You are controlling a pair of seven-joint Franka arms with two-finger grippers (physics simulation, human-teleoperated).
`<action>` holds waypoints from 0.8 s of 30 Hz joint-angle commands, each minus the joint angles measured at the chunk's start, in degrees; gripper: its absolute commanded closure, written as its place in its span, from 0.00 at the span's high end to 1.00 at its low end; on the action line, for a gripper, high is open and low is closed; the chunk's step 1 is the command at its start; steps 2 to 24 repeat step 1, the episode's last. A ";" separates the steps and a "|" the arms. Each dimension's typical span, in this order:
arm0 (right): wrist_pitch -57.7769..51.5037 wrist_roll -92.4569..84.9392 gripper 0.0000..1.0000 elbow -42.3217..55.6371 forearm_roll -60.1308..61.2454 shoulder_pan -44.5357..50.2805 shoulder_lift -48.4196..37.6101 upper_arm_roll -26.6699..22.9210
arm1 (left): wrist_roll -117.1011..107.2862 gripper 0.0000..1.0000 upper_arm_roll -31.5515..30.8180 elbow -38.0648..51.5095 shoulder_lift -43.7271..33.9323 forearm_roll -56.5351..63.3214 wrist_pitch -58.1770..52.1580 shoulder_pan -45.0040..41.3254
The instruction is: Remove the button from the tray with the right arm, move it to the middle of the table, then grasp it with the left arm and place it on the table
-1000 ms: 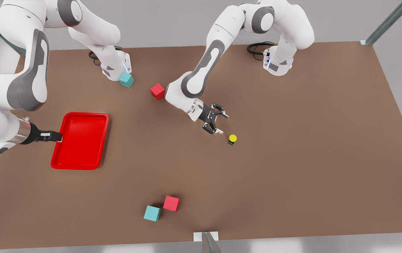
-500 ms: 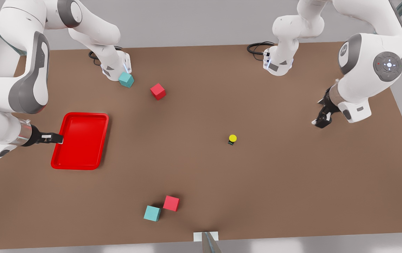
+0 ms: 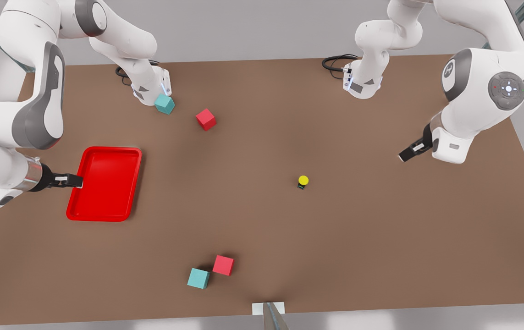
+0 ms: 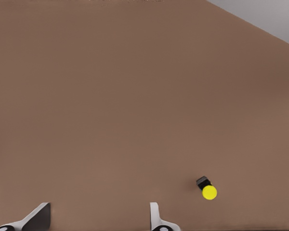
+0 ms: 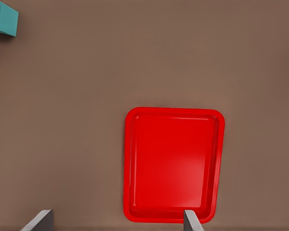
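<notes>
The button, a yellow cap on a dark base, stands alone on the brown table a little toward the front view's right of its middle; it also appears as the button in the left wrist view. My left gripper hangs open far to the front view's right of it, nothing between its fingers. The red tray lies bare at the front view's left. My right gripper waits open at the tray's left rim, over the tray.
A teal cube and a red cube sit near the far arm base. Another teal cube and red cube sit close together near the front edge. A teal cube shows in the right wrist view.
The left arm, which hovered open just beside the button, has swung away to the front view's right and turned its gripper. The button stays put on the table. The right arm barely moved.
</notes>
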 commanded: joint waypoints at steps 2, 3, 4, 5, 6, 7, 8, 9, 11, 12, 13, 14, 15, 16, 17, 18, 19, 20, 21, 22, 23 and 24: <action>-0.03 -0.09 1.00 0.03 0.06 0.01 -0.04 0.01 | 26.99 1.00 -0.02 0.13 0.19 0.01 0.07 0.19; -0.03 -0.09 1.00 0.03 0.06 0.01 -0.04 0.01 | 26.99 1.00 -0.02 0.13 0.19 0.01 0.07 0.19; -0.03 -0.09 1.00 0.03 0.06 0.01 -0.04 0.01 | 26.99 1.00 -0.02 0.13 0.19 0.01 0.07 0.19; -0.03 -0.09 1.00 0.03 0.06 0.01 -0.04 0.01 | 26.99 1.00 -0.02 0.13 0.19 0.01 0.07 0.19; -0.03 -0.09 1.00 0.03 0.06 0.01 -0.04 0.01 | 26.99 1.00 -0.02 0.13 0.19 0.01 0.07 0.19; -0.03 -0.09 1.00 0.03 0.06 0.01 -0.04 0.01 | 26.99 1.00 -0.02 0.13 0.19 0.01 0.07 0.19; -0.03 -0.09 1.00 0.03 0.06 0.01 -0.04 0.01 | 26.99 1.00 -0.02 0.13 0.19 0.01 0.07 0.19; -0.03 -0.09 1.00 0.03 0.06 0.01 -0.04 0.01 | 26.99 1.00 -0.02 0.13 0.19 0.01 0.07 0.19; -0.03 -0.09 1.00 0.03 0.06 0.01 -0.04 0.01 | 26.99 1.00 -0.02 0.13 0.19 0.01 0.07 0.19; -0.03 -0.09 1.00 0.03 0.06 0.01 -0.04 0.01 | 26.99 1.00 -0.02 0.13 0.19 0.01 0.07 0.19; -0.03 -0.09 1.00 0.03 0.06 0.01 -0.04 0.01 | 26.99 1.00 -0.02 0.13 0.19 0.01 0.07 0.19; -0.03 -0.09 1.00 0.03 0.06 0.01 -0.04 0.01 | 26.99 1.00 -0.02 0.13 0.19 0.01 0.07 0.19; -0.03 -0.09 1.00 0.03 0.06 0.01 -0.04 0.01 | 26.99 1.00 -0.02 0.13 0.19 0.01 0.07 0.19; -0.03 -0.09 1.00 0.03 0.06 0.01 -0.04 0.01 | 26.99 1.00 -0.02 0.13 0.19 0.01 0.07 0.19; -0.03 -0.09 1.00 0.03 0.06 0.01 -0.04 0.01 | 26.99 1.00 -0.02 0.13 0.19 0.01 0.07 0.19; -0.03 -0.09 1.00 0.03 0.06 0.01 -0.04 0.01 | 26.99 1.00 -0.02 0.13 0.19 0.01 0.07 0.19; -0.03 -0.09 1.00 0.03 0.06 0.01 -0.04 0.01 | 26.99 1.00 -0.02 0.13 0.19 0.01 0.07 0.19; -0.03 -0.09 1.00 0.03 0.06 0.01 -0.04 0.01 | 26.99 1.00 -0.02 0.13 0.19 0.01 0.07 0.19; -0.03 -0.09 1.00 0.03 0.06 0.01 -0.04 0.01 | 26.99 1.00 -0.02 0.13 0.19 0.01 0.07 0.19; -0.03 -0.09 1.00 0.03 0.06 0.01 -0.04 0.01 | 26.99 1.00 -0.02 0.13 0.19 0.01 0.07 0.19; -0.03 -0.09 1.00 0.03 0.06 0.01 -0.04 0.01 | 26.99 1.00 -0.02 0.13 0.19 0.01 0.07 0.19; -0.03 -0.09 1.00 0.03 0.06 0.01 -0.04 0.01 | 26.99 1.00 -0.02 0.13 0.19 0.01 0.07 0.19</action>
